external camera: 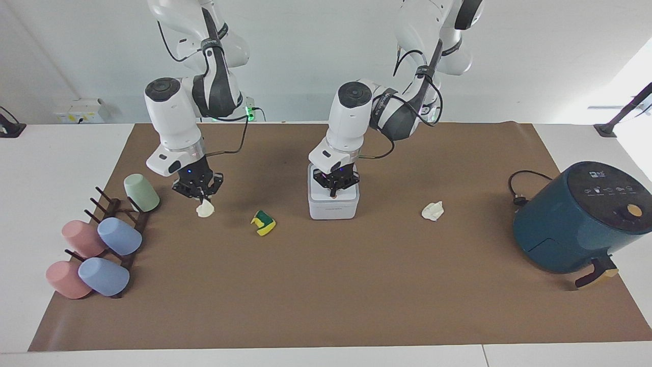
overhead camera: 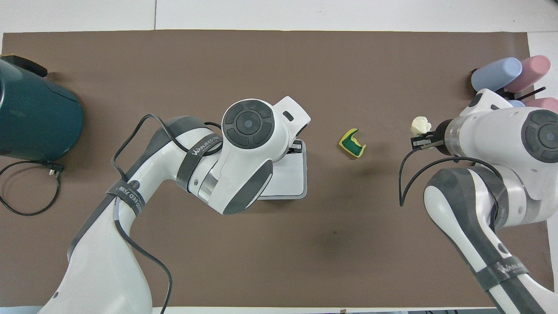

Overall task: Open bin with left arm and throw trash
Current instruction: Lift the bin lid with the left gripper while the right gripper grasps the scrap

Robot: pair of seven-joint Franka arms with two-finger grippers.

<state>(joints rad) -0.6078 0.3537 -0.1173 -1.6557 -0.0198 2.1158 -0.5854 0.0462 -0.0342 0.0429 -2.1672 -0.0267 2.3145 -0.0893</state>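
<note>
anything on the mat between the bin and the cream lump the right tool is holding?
Only the green-and-yellow sponge scrap, lying on the mat between the bin and the cream lump in the right tool. Both views show it.

Both views are bright and evenly lit, the light soft and coming mostly from above. In the facing view a strong white glare washes out the upper corner at the left arm's end of the bench [external camera: 61, 168], near the teal air fryer [external camera: 580, 219], whose top carries a pale sheen. Shadows on the brown mat [external camera: 326, 285] are faint and soft-edged: a smudge beside the bin [external camera: 333, 204], another under the right arm. In the overhead view 1 dim blot lies on the mat [overhead camera: 333, 237] nearer the robots than the bin. Focus is sharp throughout; straight edges bow slightly near the borders.
</note>
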